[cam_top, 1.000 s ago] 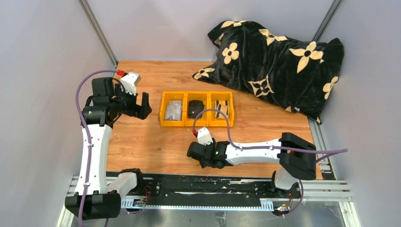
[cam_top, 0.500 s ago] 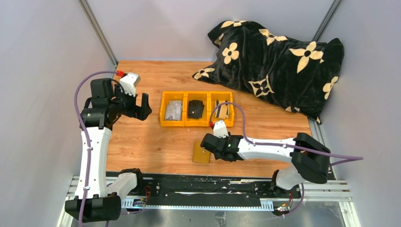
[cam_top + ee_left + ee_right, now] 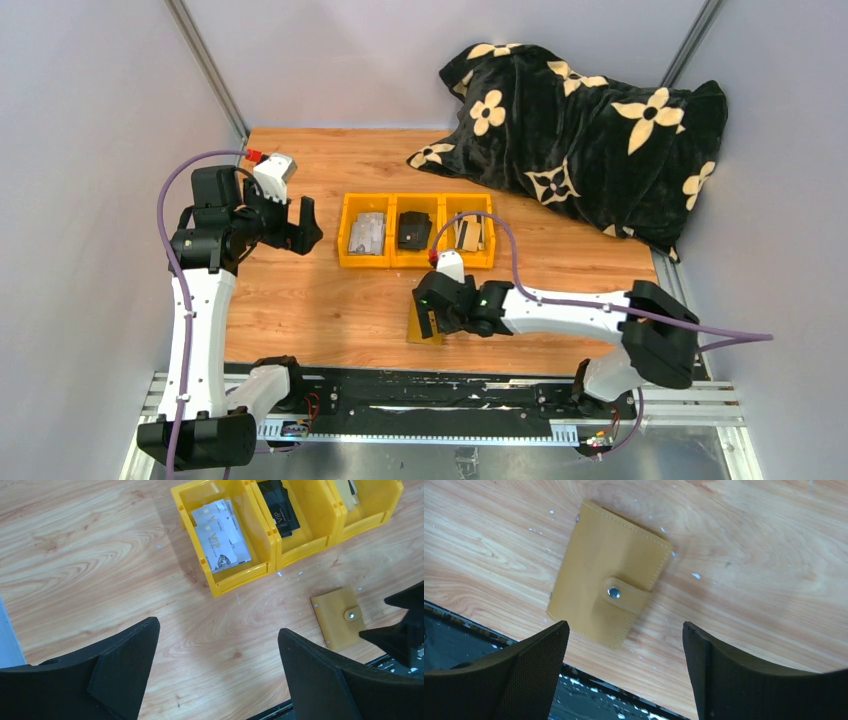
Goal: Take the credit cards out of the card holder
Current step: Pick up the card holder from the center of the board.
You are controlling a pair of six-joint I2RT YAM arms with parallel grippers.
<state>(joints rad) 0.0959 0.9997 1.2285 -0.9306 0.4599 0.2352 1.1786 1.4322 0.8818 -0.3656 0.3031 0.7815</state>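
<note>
Our right tool [image 3: 624,630] hangs with its fingers wide apart, gripping nothing, directly above the card holder [image 3: 609,600]. The holder lies flat on the table [image 3: 749,555] beneath it, folded and fastened by its snap tab. Our left tool [image 3: 217,630], likewise spread and empty, hovers well apart. Pale credit cards [image 3: 220,542] lie in the compartment of the yellow tray [image 3: 220,584] nearest that tool. We judge the work unfinished: only unsnapping the holder will show whether any cards are inside.

White arm links [image 3: 205,310], black joints [image 3: 212,245], purple cables [image 3: 164,215], red plugs [image 3: 255,155].
</note>
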